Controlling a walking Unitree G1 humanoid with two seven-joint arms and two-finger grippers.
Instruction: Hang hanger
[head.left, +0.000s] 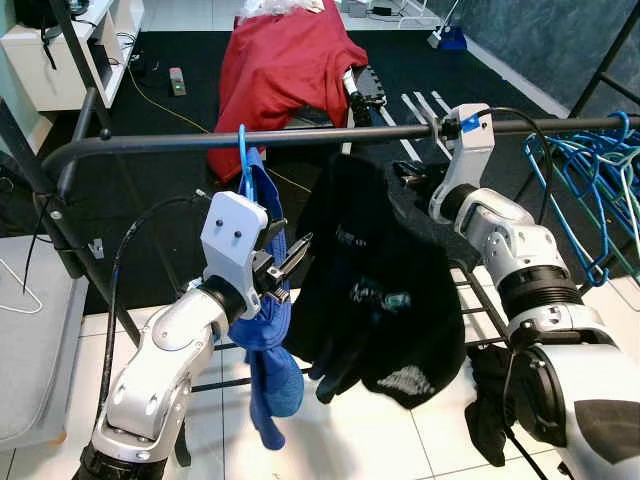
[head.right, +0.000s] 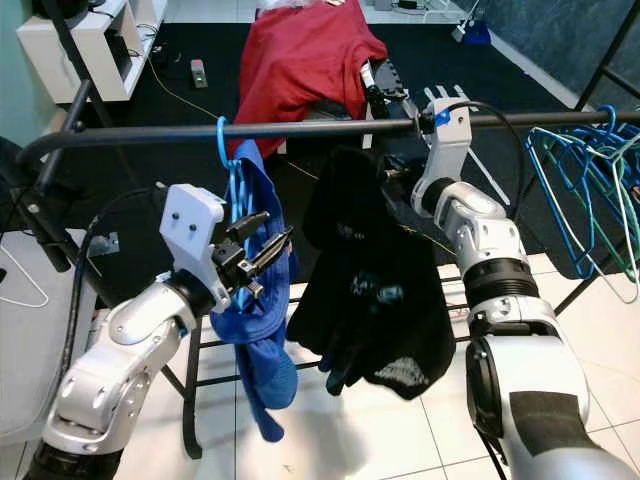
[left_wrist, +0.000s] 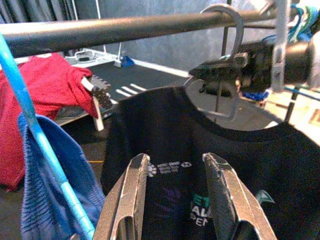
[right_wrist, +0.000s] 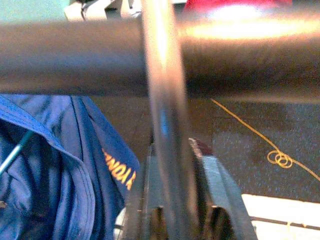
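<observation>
Gripping the neck of a grey hanger (left_wrist: 227, 30), the right hand (right_wrist: 172, 200) is raised just under the black rail (head.left: 300, 137), its fingers closed narrow on the hanger's wire. The hook curves over the rail, and a black T-shirt (head.left: 385, 290) hangs from this hanger, drooping between the two arms. To the robot's left of it a blue garment (head.left: 268, 340) hangs from a blue hanger (head.left: 243, 160) already hooked on the same rail — the two garments sit close, nearly touching. The left hand (head.left: 285, 262) hovers in front of the blue garment, below the rail, its two fingers (left_wrist: 132, 195) parted a little with nothing between them. Further along the rail to the robot's right, a bunch of bare blue and green hangers (head.left: 590, 190) dangles. Beyond the rail, a red cloth (head.left: 285, 70) lies draped over something on the dark floor.
</observation>
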